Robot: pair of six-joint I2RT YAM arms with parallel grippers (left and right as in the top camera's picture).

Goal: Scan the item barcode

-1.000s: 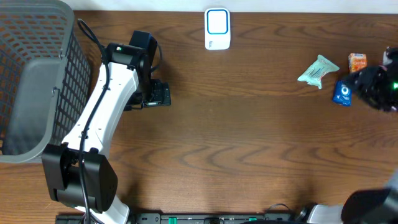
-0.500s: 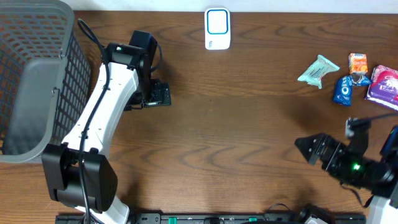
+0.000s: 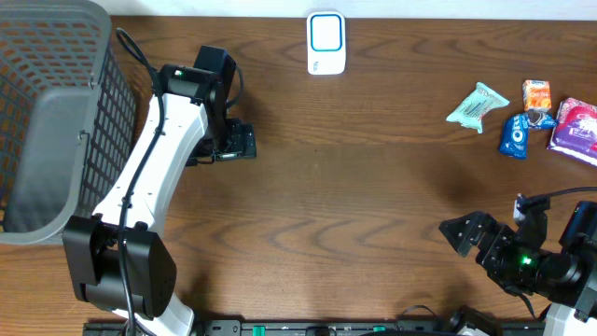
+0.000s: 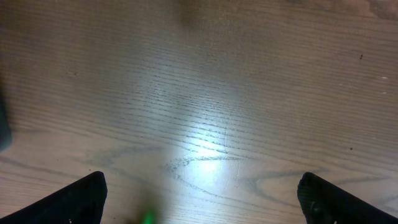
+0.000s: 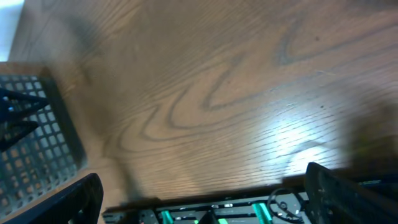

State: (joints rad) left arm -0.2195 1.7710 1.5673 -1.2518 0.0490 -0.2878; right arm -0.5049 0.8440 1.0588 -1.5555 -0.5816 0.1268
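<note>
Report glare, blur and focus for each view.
Overhead: sharp and evenly lit, no strong glare. Left wrist: bright glare patch on the table, grain slightly soft. Right wrist: blurred overall, glare at lower right, basket mesh soft.

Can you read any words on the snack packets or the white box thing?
No words can be read for sure.
blue packet: white lettering, too small to read.
purple packet: print too blurred to read.
orange box and teal packet: print too small to read.
white scanner: only a blue square, no readable words.
</note>
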